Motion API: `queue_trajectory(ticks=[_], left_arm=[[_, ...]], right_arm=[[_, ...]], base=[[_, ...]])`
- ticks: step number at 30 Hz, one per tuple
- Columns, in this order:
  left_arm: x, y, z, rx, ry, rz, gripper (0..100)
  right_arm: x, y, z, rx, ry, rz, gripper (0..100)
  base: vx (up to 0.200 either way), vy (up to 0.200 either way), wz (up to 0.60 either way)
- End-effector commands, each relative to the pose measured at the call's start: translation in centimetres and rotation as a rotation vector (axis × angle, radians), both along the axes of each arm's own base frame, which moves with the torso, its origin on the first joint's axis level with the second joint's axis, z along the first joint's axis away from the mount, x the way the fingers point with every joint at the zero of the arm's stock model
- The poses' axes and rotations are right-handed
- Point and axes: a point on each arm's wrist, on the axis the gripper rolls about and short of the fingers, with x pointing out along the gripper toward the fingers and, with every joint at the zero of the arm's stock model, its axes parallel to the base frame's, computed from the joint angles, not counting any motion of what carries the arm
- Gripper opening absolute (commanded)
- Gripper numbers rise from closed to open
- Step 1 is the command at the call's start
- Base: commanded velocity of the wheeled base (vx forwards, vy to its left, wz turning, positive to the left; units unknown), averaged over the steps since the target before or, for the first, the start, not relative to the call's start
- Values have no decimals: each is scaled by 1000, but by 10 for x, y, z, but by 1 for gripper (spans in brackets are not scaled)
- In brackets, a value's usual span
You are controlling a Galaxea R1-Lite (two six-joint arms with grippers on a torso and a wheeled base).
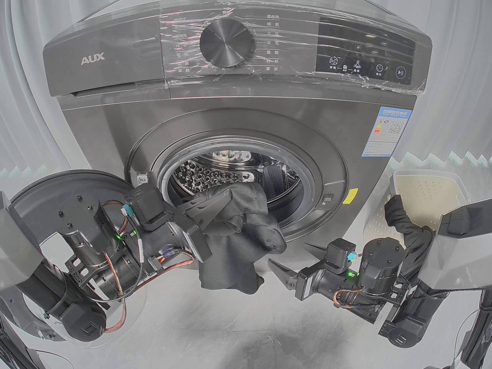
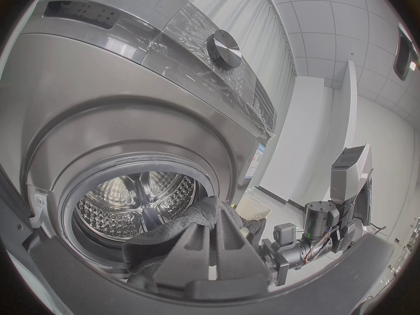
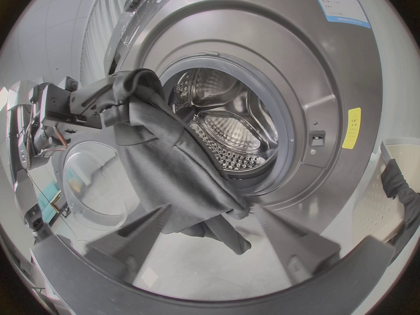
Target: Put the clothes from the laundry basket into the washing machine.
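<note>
Clothes status: one dark grey woven garment (image 1: 241,231) is clamped in the left gripper (image 1: 215,204), whose fingers are closed on its upper fold. The garment hangs directly in front of the round opening of the grey front-loading washing machine (image 1: 205,119). Its top edge overlaps the door seal (image 3: 285,123). Its lower part hangs outside, below the opening and above the floor (image 1: 205,329). It is not yet inside the perforated steel drum (image 1: 215,175).

The right gripper (image 1: 297,262) sits low, to the right of the garment and just below the opening. Its fingers are spread apart and hold nothing.

The round glass door (image 3: 94,184) stands swung open on the robot's left of the opening.

Progress, as judged: loading is under way but incomplete. The held garment has to be carried past the seal and released. A second dark garment (image 1: 407,226) is draped over the rim of the white perforated plastic laundry basket (image 1: 435,190), which stands to the right of the machine. It is left to transfer.

Limits of visibility: the hanging garment covers the lower part of the drum, so it cannot be determined whether clothes already lie in it. The visible drum wall is bare. The right arm cuts off the basket's lower portion, so any further contents cannot be told. The contact of the left fingers with the fabric is partly covered by the cloth.
</note>
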Motion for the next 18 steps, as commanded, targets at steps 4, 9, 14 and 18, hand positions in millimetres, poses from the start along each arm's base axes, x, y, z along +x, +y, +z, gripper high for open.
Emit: queue_trajectory(ticks=[4,9,14,18], left_arm=[[0,0,0,0,1,0,0],[0,1,0,0,0,1,0],[0,0,0,-2,1,-1,0],[-1,0,0,1,1,-2,0]], right_arm=[[-3,8,9,27,-30,73,100],[6,15,14,42,-71,71,100],[15,21,17,57,-100,67,100],[17,22,13,50,-94,64,100]], base=[[0,0,0],[0,0,0],[0,0,0],[0,0,0]])
